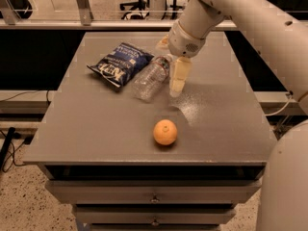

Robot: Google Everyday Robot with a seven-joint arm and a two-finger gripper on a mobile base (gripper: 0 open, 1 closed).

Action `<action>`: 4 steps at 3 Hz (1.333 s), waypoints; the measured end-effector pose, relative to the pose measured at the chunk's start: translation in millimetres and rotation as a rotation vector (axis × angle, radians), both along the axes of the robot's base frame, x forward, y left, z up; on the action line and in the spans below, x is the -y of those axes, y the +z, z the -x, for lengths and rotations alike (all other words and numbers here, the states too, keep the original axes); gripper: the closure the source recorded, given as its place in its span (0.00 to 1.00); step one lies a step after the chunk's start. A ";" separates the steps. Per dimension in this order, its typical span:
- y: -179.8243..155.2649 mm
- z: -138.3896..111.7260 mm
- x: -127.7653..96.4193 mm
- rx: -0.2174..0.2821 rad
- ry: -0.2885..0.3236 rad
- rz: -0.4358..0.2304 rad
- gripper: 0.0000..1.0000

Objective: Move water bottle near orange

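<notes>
The water bottle [151, 78] lies on its side on the grey table [96, 124], clear and ribbed, its capped end pointing toward the back right. My gripper [176, 84] hangs just to the right of the bottle, pointing down at the tabletop, close beside the bottle's upper half. The orange [165, 132] sits near the table's front edge, a short way in front of the gripper and bottle.
A blue chip bag [120, 64] lies to the left of the bottle, touching it. My white arm [250, 28] reaches in from the upper right. Drawers [154, 196] sit below the tabletop. Bare floor and chair legs lie beyond the back edge.
</notes>
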State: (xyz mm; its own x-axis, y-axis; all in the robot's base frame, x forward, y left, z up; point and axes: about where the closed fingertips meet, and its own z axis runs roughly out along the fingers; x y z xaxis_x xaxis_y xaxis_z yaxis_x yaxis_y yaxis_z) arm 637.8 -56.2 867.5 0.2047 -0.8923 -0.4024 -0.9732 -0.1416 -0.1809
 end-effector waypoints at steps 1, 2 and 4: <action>-9.1 0.7 -6.1 0.010 0.051 0.044 0.00; -20.5 1.0 -4.8 0.021 0.102 0.115 0.26; -14.8 -0.8 -2.5 0.053 0.134 0.167 0.72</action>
